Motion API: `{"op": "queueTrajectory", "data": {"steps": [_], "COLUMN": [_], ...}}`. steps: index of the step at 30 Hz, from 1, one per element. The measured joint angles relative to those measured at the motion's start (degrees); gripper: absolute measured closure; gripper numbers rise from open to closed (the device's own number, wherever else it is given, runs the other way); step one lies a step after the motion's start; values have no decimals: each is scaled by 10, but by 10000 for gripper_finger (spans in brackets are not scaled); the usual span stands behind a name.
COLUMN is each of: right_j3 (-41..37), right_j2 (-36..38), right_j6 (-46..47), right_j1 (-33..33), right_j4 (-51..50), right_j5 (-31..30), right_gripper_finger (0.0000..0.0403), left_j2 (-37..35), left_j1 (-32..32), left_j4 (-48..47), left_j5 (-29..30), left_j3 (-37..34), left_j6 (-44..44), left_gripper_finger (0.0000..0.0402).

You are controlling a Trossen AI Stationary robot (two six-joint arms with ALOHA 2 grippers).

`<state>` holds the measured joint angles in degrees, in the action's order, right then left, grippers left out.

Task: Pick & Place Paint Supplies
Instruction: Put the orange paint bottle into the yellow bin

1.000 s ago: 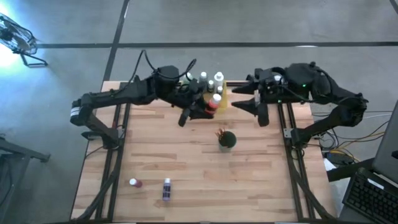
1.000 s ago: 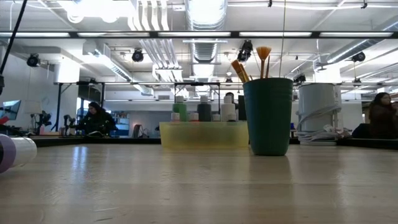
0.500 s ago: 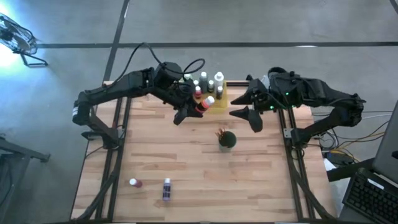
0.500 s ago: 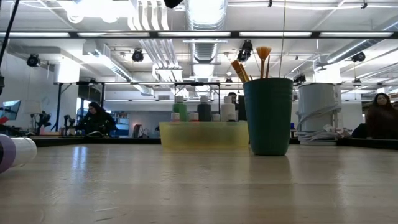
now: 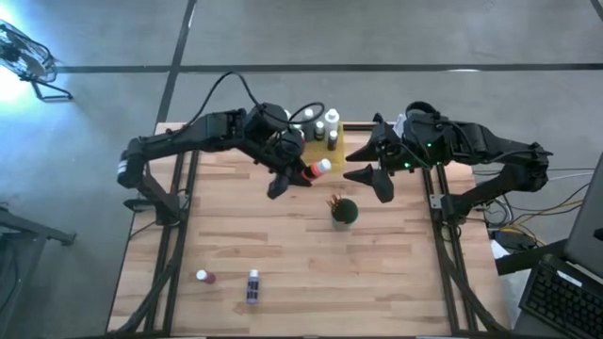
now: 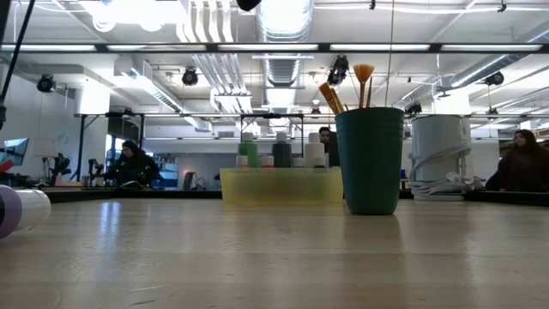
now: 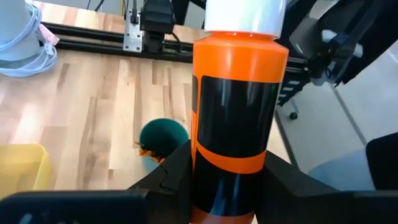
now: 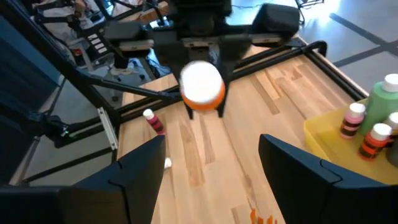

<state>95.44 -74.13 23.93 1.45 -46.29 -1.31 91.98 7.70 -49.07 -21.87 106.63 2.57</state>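
High view: left end effector (image 5: 300, 172) pinching orange bottle (image 5: 317, 169) above table; right end effector (image 5: 369, 172) spread, empty.

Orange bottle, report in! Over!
Left tool shut on orange bottle, off the yellow tray. Right tool open, facing it. Green cup below. Over.
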Motion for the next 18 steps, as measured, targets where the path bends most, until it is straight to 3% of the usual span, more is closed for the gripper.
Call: {"op": "queueTrajectory", "data": {"steps": [8,18], "right_j3": [0,9], "right_j2": [-33,-76], "right_j6": [10,-19], "right_j1": [0,0], "right_j4": [1,27], "right_j5": [29,26], "right_gripper_finger": [170,143], "left_j2": [23,29], "left_j1": [-1,-4], "left_j4": [-10,-22], "left_j5": [4,7], "left_j3": [0,0], "left_j6": [-46,-59], "left_gripper_finger": [282,282]}}
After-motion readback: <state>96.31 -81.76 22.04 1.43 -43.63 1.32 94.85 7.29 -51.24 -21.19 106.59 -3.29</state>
